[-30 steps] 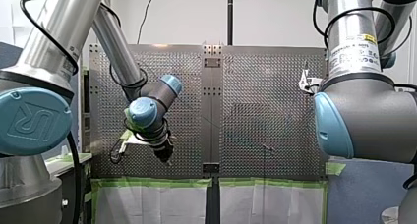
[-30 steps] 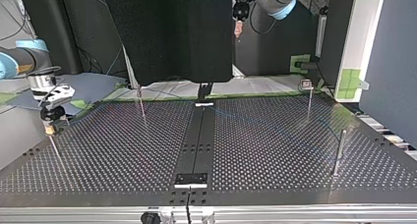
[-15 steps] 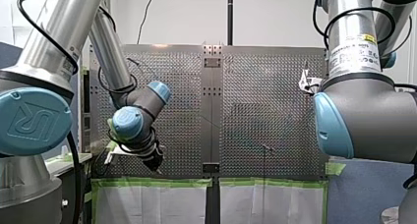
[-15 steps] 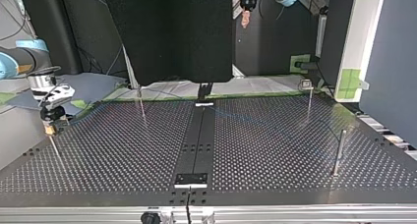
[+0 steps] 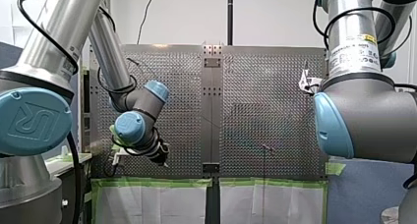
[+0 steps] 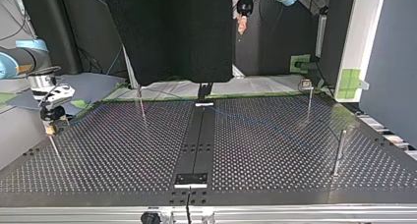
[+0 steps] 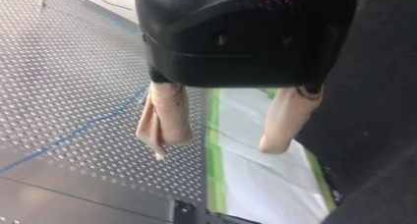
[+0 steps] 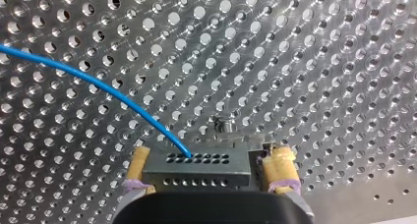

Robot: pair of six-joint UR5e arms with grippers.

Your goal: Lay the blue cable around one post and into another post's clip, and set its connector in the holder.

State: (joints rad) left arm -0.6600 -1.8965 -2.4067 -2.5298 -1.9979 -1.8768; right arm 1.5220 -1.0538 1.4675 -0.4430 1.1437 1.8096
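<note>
Start at your right gripper (image 8: 210,157): its yellow pads (image 8: 280,167) clamp the grey connector (image 8: 196,172) from both sides, low over the perforated table (image 8: 319,62). The blue cable (image 8: 123,100) leaves the connector's upper face and curves away across the holes. Just ahead of the connector you can see a small round stud (image 8: 223,125) set in the table. In the top view the right gripper sits at the table's left edge, directly above a thin post (image 6: 55,150).

Your left gripper (image 7: 214,150) is spread wide, with nothing between its beige pads (image 7: 164,118). It hangs well above the table's edge. Beneath it the cable lies flat on the perforated surface, and a strip of green tape (image 7: 212,184) borders a white sheet (image 7: 255,180). In the top view you find the left gripper high at the far side, well apart from the other posts (image 6: 310,98).
</note>
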